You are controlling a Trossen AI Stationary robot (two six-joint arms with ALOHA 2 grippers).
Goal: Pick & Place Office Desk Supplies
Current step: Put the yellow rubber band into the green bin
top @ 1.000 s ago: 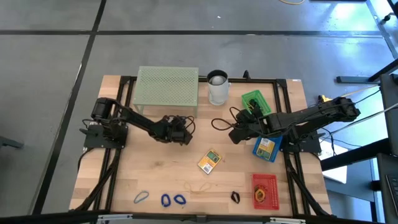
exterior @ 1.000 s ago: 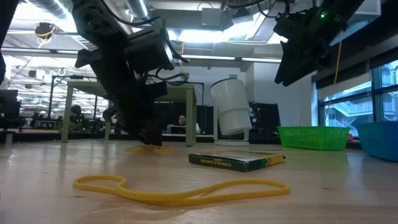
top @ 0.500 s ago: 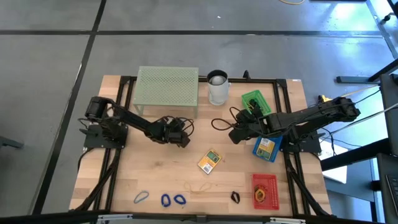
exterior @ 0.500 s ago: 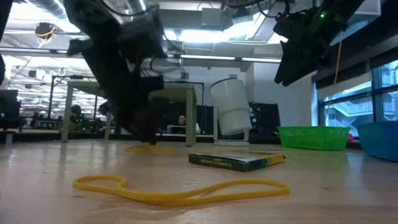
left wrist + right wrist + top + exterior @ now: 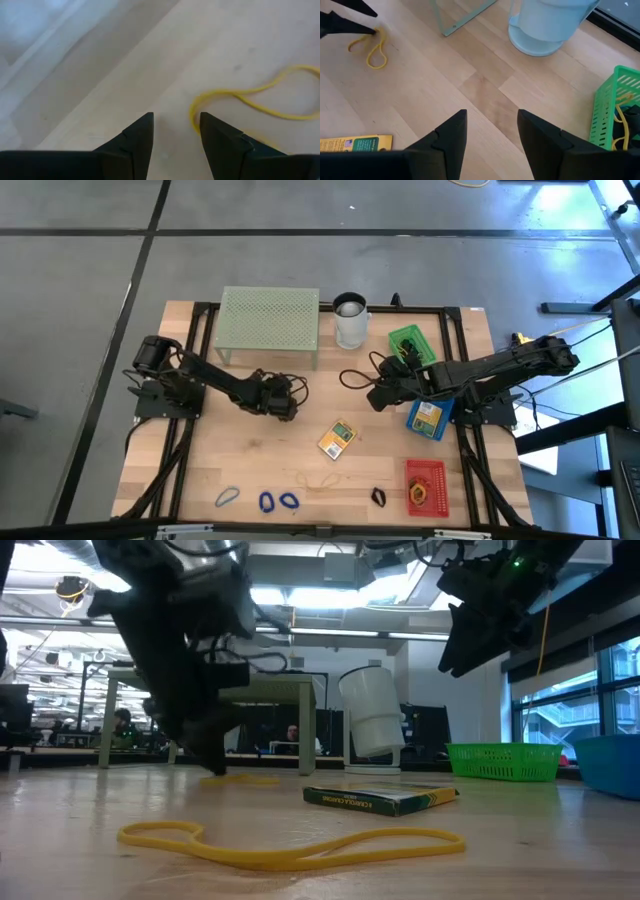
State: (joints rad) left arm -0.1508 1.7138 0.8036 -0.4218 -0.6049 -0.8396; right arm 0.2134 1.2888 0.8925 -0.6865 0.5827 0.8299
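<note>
My left gripper (image 5: pixel 175 117) is open just above the wood at mid-table (image 5: pixel 287 404), with nothing between its fingers. A yellow rubber band (image 5: pixel 260 97) lies flat on the table beside one finger, and also shows past the arm (image 5: pixel 240 778) and far off (image 5: pixel 370 50). My right gripper (image 5: pixel 490 135) hangs open and empty, well above the table (image 5: pixel 378 395), left of the baskets. A yellow card pack (image 5: pixel 337 438) lies flat near the middle. A tan rubber band (image 5: pixel 290 843) lies toward the near edge.
The white cup (image 5: pixel 350 320) and pale green mesh stand (image 5: pixel 268 320) are at the far edge. Green (image 5: pixel 410 345), blue (image 5: pixel 428 417) and red (image 5: pixel 425 485) baskets line the right side. Blue bands (image 5: pixel 267 501) and a black clip (image 5: pixel 379 497) lie along the near edge.
My left gripper has drawn back toward the table's left edge and risen a little, away from the yellow rubber band, which lies where it was. My right gripper has kept still.
</note>
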